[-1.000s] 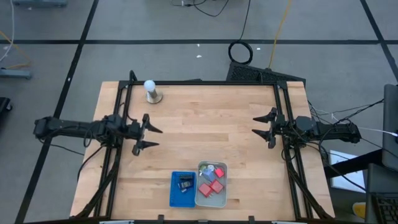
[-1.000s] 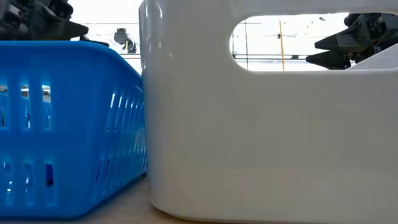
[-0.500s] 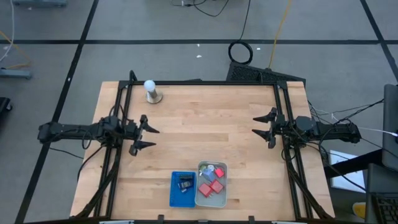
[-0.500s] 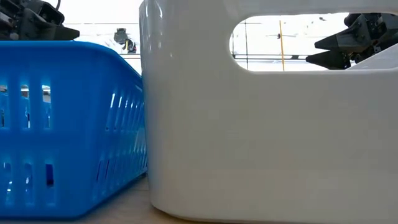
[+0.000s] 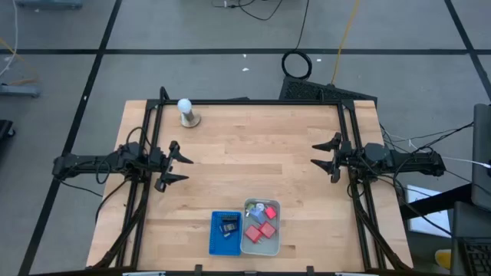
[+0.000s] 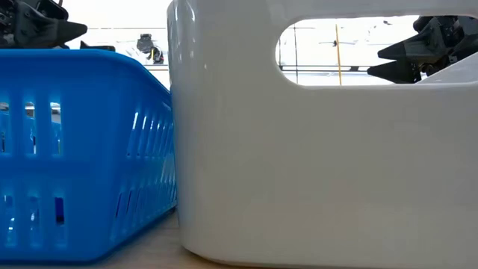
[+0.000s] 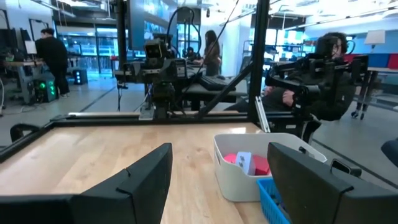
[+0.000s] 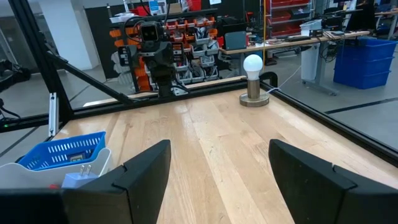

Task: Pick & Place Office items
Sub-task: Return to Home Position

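Observation:
The office items lie in two trays near the table's near edge. Red blocky ones (image 5: 261, 228) and a light blue one (image 5: 260, 208) are in the pale grey tray (image 5: 277, 228). Small black ones (image 5: 229, 225) are in the blue tray (image 5: 215, 240). The left wrist view shows red items (image 7: 232, 158) inside the grey tray (image 7: 241, 184). My left gripper (image 5: 176, 164) is open above the table's left side. My right gripper (image 5: 323, 157) is open above the right side. Both are far from the trays.
A white ball on a round base (image 5: 185, 111) stands near the far left corner. Black frame rails (image 5: 150, 138) run along the left and right table sides. In the low view the blue tray (image 6: 82, 149) and grey tray (image 6: 321, 164) fill the foreground. People show beyond the table.
My left gripper has drawn back toward the table's left edge, still open. My right arm and the trays have kept still.

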